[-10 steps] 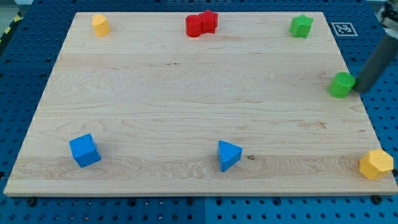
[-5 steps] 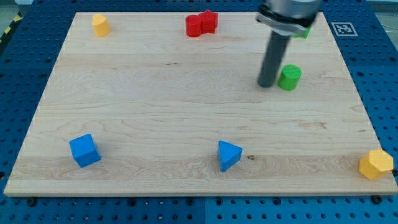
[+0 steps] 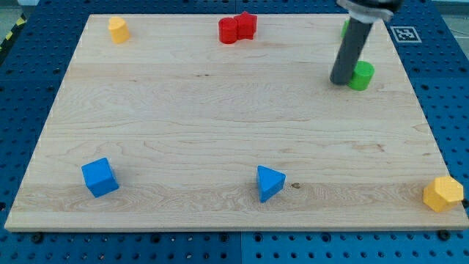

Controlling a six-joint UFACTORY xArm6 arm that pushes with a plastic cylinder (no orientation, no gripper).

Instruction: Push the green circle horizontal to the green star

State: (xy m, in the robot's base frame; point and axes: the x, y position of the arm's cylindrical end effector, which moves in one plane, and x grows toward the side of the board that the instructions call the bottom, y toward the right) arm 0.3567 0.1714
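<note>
The green circle (image 3: 360,75) lies on the wooden board at the upper right. My tip (image 3: 340,81) rests on the board right against the circle's left side. The dark rod rises up and to the right from the tip. It hides nearly all of the green star (image 3: 344,28) near the board's top edge; only a sliver of green shows left of the rod. The circle lies below the star and slightly to its right.
Two red blocks (image 3: 237,28) touch each other at the top middle. A yellow block (image 3: 118,29) sits at the top left. A blue cube (image 3: 99,177) is at the bottom left, a blue triangle (image 3: 269,182) at the bottom middle, a yellow hexagon (image 3: 443,193) at the bottom right corner.
The green circle went from the right edge leftward, then back up and to the right. My tip moved from its right side to its left side and followed it.
</note>
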